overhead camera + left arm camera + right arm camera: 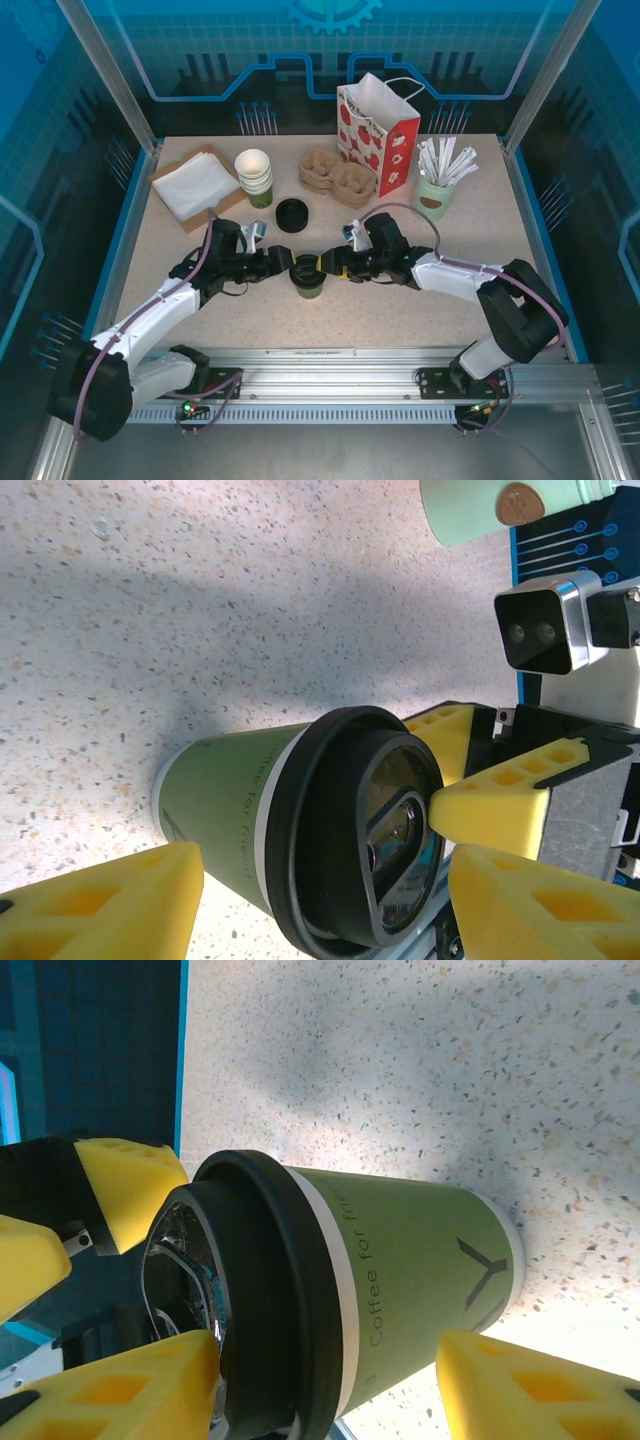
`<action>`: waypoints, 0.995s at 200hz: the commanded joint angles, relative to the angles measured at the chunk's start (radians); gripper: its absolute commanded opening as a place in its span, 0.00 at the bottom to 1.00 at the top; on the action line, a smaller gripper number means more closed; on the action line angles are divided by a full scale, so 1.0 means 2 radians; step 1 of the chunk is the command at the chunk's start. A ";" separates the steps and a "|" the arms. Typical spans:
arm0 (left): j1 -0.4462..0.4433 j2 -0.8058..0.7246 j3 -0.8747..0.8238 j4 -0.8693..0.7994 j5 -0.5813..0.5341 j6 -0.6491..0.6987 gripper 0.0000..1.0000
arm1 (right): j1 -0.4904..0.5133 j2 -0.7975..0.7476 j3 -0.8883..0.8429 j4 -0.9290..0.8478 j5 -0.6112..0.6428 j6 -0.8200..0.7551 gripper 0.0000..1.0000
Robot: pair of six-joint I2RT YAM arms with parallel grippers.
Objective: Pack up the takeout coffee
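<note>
Yellow fingers (100,900) beside upright, lid-up takeout coffee (220,810)

Cup wall of the takeout coffee (420,1260): matt olive-green paper, smooth, with darker printed lettering.
Cup lid (330,830): black plastic, smooth, dull sheen on the rim, glossier in the recessed top.
Finger pads (100,900): yellow, matt, finely grained like foam, with moulded pockets.
Table (400,310): smooth speckled stone-look top, faint sheen.
Gift bag (378,135): glossy printed paper.
Cup carriers (335,175): brown moulded pulp, rough and matt.
Napkins (195,187): white matt paper.
Front rail (330,385): bare silver metal, satin.
</note>
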 commanded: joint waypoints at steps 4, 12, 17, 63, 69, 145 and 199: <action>-0.003 -0.020 0.001 -0.022 -0.035 0.014 0.67 | 0.015 0.010 -0.004 0.024 0.002 0.016 0.58; -0.002 -0.025 0.002 -0.028 -0.043 0.017 0.67 | 0.018 0.012 -0.002 0.028 0.003 0.019 0.57; -0.002 -0.027 0.002 -0.031 -0.049 0.018 0.67 | 0.019 0.014 -0.001 0.031 0.003 0.021 0.57; -0.001 -0.048 0.012 -0.069 -0.103 0.040 0.67 | 0.036 0.035 0.016 0.048 0.012 0.032 0.54; -0.001 -0.050 0.013 -0.072 -0.108 0.042 0.67 | 0.039 0.038 0.019 0.048 0.013 0.032 0.54; 0.001 -0.071 0.020 -0.093 -0.141 0.058 0.67 | 0.064 0.082 0.061 0.072 0.014 0.039 0.52; 0.001 -0.084 0.034 -0.096 -0.154 0.064 0.68 | 0.056 0.051 0.075 0.036 0.021 0.016 0.62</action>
